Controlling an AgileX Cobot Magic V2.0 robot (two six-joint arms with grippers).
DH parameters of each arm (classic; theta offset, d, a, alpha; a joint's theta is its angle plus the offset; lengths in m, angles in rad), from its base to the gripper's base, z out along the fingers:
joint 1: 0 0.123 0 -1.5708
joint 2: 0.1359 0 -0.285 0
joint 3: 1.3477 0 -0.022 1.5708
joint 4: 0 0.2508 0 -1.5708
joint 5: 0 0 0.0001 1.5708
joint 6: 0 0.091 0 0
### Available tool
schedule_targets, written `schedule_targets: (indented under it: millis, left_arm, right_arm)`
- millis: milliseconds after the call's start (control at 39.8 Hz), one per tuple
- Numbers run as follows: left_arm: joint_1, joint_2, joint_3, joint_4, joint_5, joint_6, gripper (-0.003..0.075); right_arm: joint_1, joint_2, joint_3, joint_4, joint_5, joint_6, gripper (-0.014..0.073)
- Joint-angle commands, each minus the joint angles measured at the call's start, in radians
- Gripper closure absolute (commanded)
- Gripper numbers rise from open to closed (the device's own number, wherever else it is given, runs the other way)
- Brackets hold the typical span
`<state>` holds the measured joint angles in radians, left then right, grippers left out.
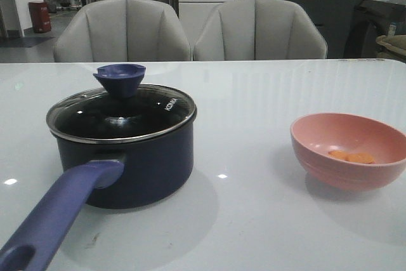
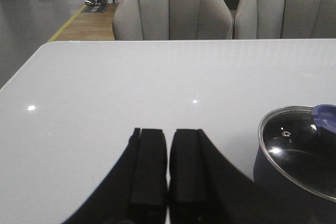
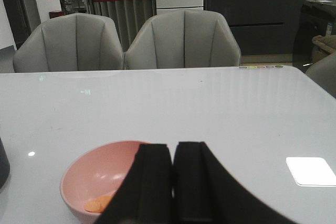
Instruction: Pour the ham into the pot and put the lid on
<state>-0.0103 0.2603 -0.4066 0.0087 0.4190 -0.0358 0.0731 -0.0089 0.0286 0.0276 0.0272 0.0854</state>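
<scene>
- Ham (image 1: 353, 155) lies as orange slices at the bottom of the pink bowl (image 1: 346, 132), toward the bowl's near side in the front view; in my right wrist view the same orange pieces show low inside that bowl.
- The pink bowl stands on the white surface (image 1: 254, 99) on my right side, well apart from the pot (image 1: 143, 166).
- The pot, dark navy, stands upright on the surface on my left side, its long blue-purple handle (image 1: 57, 214) reaching toward the near edge.
- The lid (image 1: 120, 115) sits on the pot's rim, glass with a steel edge, its blue-purple knob (image 1: 120, 78) upright and white lettering near the rim on the right.
- My left end effector (image 2: 168, 169) has its two black fingers close together with nothing between them; it hangs over bare surface, with the pot and lid off to one side of it and not touching.
- My right end effector (image 3: 173, 182) is likewise nearly closed, fingers close together and empty; it is just on the near side of the pink bowl, whose rim its fingers partly hide from my wrist camera.
- Two grey chairs (image 1: 124, 30) stand behind the far edge of the surface.
</scene>
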Motion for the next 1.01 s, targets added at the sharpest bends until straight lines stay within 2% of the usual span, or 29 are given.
schedule_targets:
  millis: [0, 75, 226, 302, 578, 754, 980]
  left_arm:
    - [-0.009, 0.019, -0.024, 0.006, -0.071, -0.004, 0.0575]
    - [-0.013, 0.019, -0.024, 0.015, -0.069, -0.004, 0.0492]
    - [-0.023, 0.019, -0.024, 0.017, -0.065, -0.004, 0.0216]
    - [-0.023, 0.019, -0.024, 0.017, -0.063, -0.004, 0.0147]
    - [-0.023, 0.022, -0.011, -0.009, -0.097, -0.004, 0.0147]
    - [-0.023, 0.123, -0.123, -0.009, 0.054, -0.004, 0.0143]
    - [-0.023, 0.392, -0.31, -0.043, 0.243, -0.004, 0.0141]
  right_arm:
    - [-0.004, -0.019, 0.008, -0.012, -0.088, -0.003, 0.0449]
    - [-0.004, -0.019, 0.008, -0.012, -0.088, -0.003, 0.0449]
    - [-0.004, -0.019, 0.008, -0.012, -0.088, -0.003, 0.0449]
    - [-0.004, -0.019, 0.008, -0.012, -0.088, -0.003, 0.0449]
    - [-0.004, -0.019, 0.008, -0.012, -0.088, -0.003, 0.0449]
    - [-0.004, -0.019, 0.008, -0.012, -0.088, -0.003, 0.0449]
    - [-0.004, -0.019, 0.008, -0.012, -0.088, -0.003, 0.0449]
